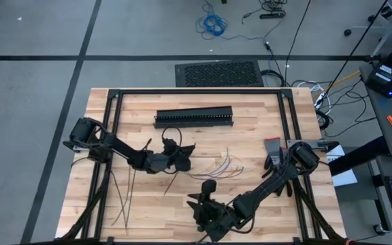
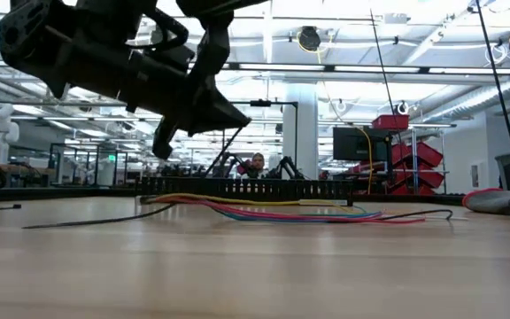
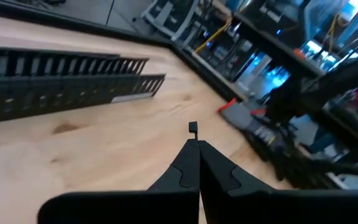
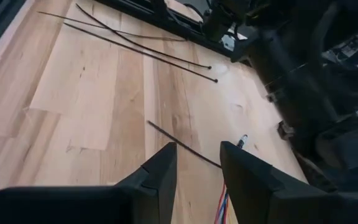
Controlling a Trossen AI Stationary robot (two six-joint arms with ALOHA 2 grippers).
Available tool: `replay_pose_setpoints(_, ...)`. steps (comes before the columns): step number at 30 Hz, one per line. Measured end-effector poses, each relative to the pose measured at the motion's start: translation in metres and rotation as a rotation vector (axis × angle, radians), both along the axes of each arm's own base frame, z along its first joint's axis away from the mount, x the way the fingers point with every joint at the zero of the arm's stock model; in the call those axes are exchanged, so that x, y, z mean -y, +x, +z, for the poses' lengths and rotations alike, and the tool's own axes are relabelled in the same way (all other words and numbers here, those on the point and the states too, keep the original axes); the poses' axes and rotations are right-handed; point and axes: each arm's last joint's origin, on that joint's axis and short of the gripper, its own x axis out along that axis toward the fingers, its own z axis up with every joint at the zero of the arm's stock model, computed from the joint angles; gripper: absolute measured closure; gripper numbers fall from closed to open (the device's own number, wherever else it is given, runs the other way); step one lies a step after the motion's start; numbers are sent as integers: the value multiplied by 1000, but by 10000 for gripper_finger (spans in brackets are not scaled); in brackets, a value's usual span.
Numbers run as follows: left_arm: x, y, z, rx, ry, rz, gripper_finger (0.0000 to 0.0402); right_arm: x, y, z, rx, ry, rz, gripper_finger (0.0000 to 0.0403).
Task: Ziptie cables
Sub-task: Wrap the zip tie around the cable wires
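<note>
The cables, thin multicoloured wires, lie loose on the wooden table near its middle and also show in the low view. My left gripper hovers just left of them, shut on a ziptie. Several loose zipties lie flat near the table's left side. My right gripper is near the table's front edge. Its fingers are open, with nothing between them, and point toward the held ziptie's strip and the cables' near ends. My left gripper pinches the ziptie between its two shut fingers, close to the head end. The small head pokes out just past the fingertips. The fingers lie nearly level and point toward the table's right. The strip trails back toward the table's near edge; its tail appears to rest on the wood.
A long black slotted duct lies across the far part of the table. A pair of grey and red gloves sits at the right. Black frame rails run along the table's edges. Bare wood lies between the cables and the loose zipties.
</note>
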Motion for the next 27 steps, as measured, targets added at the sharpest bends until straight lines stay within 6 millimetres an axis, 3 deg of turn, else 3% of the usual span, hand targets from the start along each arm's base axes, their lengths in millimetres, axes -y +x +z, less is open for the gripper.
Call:
replay_pose_setpoints(7,-5,-5,-18,-215,68,8,402,0,0,0,-1,2,0,287)
replay_pose_setpoints(17,-6,-32,-52,-590,47,64,402,2,1,0,0,8,-7,287)
replay_pose_setpoints(22,-4,-34,-54,-582,-36,73,402,5,4,-1,-1,15,-14,287)
replay_pose_setpoints(27,2,-19,-41,-398,-104,-26,402,9,6,-1,-2,14,-24,287)
